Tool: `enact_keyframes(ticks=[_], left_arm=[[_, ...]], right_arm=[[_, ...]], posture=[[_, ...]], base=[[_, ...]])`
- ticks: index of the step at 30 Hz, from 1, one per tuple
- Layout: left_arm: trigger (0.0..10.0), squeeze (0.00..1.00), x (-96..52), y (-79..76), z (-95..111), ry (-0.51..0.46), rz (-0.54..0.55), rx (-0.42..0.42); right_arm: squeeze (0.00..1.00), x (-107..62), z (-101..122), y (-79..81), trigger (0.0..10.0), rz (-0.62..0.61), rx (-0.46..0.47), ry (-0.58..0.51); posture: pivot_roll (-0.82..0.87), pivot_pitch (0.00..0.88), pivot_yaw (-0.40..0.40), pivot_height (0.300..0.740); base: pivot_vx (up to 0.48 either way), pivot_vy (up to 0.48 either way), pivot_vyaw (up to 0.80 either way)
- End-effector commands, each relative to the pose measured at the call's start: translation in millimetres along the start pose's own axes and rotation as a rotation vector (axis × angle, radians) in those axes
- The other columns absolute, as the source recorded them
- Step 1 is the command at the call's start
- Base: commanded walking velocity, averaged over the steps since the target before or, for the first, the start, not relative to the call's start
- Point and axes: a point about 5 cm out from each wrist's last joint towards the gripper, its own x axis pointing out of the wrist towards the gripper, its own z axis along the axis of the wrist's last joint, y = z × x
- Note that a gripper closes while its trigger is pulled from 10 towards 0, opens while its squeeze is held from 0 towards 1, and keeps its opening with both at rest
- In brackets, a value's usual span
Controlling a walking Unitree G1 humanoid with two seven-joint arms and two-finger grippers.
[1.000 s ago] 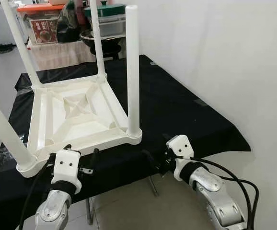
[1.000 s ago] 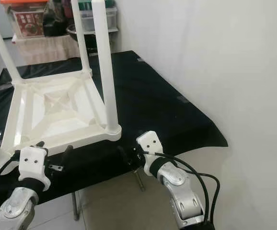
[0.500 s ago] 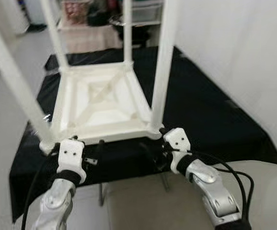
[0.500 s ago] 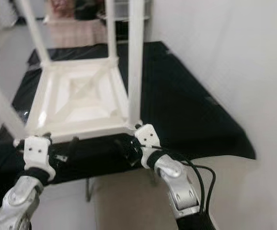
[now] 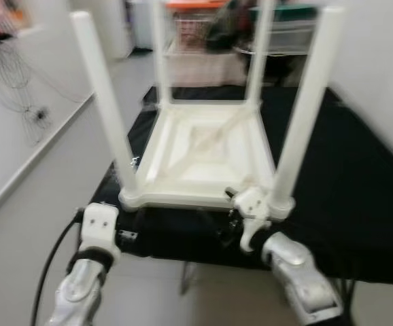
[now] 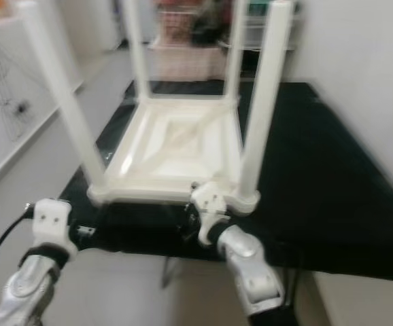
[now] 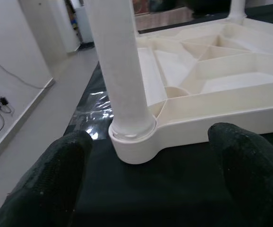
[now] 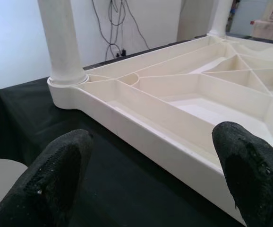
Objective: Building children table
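— Where does the build stand?
— White children's table [image 5: 207, 153] upside down on the black cloth [image 5: 360, 183], four legs up, seemingly assembled.
— The grippers?
— Left gripper [image 7: 150, 184] and right gripper [image 8: 150, 175], fingers spread, empty, at six o'clock beside its near edge. Next: probably grasp and flip.

A black-covered surface [image 5: 360, 197] fills the middle of the frame; an upturned white children's table [image 5: 207, 159] lies on it, legs up.

We see our right gripper [image 8: 150, 184] with fingers [image 8: 61, 175] spread wide. Before it, the upturned white table [image 8: 183, 104] lies on black cloth [image 8: 94, 184].
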Motion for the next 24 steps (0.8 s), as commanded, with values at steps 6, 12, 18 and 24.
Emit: enact_keyframes(ticks=[6,12,18,24], left_arm=[[10.0,0.00,1.2,-6.2,0,0.007,-0.083,0.009],[10.0,0.00,1.3,-10.8,1,0.000,-0.131,0.006],[10.0,0.00,-0.4,-24.1,4,-0.006,-0.282,-0.020],[10.0,0.00,-5.6,-37.5,7,-0.008,-0.464,-0.033]], right_arm=[[0.00,-1.0,2,-2.8,10.0,-0.023,0.010,-0.029],[0.00,-1.1,2,-3.5,10.0,-0.035,0.016,-0.038],[0.00,0.4,-1,-4.3,10.0,-0.034,0.046,-0.016],[0.00,0.5,-1,-3.1,10.0,-0.018,0.048,-0.020]], posture=[[-0.06,0.063,-0.001,0.740],[-0.06,0.063,0.002,0.740],[-0.06,0.065,0.004,0.740],[-0.06,0.061,-0.001,0.740]], base=[[0.082,0.000,0.27],[0.280,0.000,0.53],[0.310,0.000,0.13],[0.184,0.000,0.00]])
